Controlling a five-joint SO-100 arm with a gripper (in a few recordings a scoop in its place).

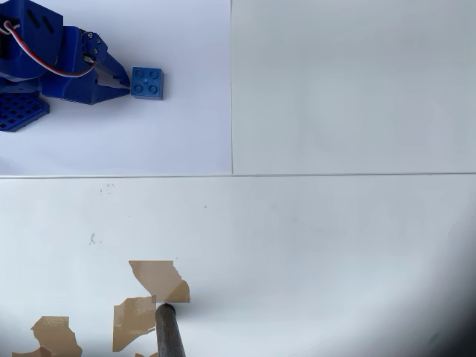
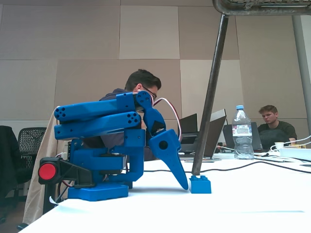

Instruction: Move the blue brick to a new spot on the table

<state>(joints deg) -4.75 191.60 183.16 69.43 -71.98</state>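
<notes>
The small blue brick with four studs rests flat on the white paper sheet at the upper left of the table. My gripper is folded down on the brick's left side, its fingers closed together, tips at or just short of the brick's left edge. Nothing is held between them. In the fixed view the brick stands just right of the gripper, whose tip points down at the table.
A blue perforated grid plate lies by the arm's base. Torn tan tape patches and a dark metal pole sit near the bottom edge. In the fixed view, a water bottle, laptops and two seated people are behind the table.
</notes>
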